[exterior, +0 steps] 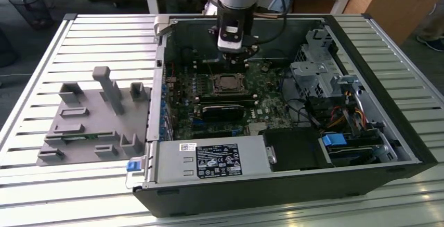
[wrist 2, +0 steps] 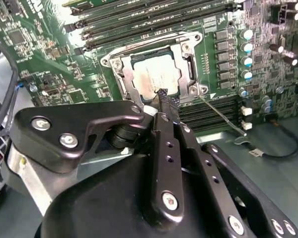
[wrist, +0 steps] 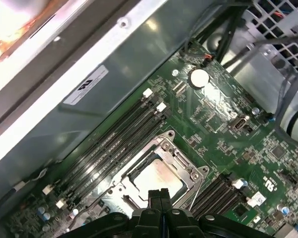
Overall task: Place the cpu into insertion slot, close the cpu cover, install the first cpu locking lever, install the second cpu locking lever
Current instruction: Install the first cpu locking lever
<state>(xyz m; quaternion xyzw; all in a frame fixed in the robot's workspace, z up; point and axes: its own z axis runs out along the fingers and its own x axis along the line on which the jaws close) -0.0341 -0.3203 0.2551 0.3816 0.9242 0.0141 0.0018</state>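
I saw my claw (wrist 2: 164, 95) pinched closed, empty, just above the cpu (wrist 2: 153, 79). The cpu cover (wrist 2: 185, 58) lay flat around it.

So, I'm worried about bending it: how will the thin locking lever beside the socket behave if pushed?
The locking lever is a thin wire rod, so it probably flexes and springs back. Its smooth metal may slip off the gripper. One end sits at the cpu cover corner, so it likely pivots.
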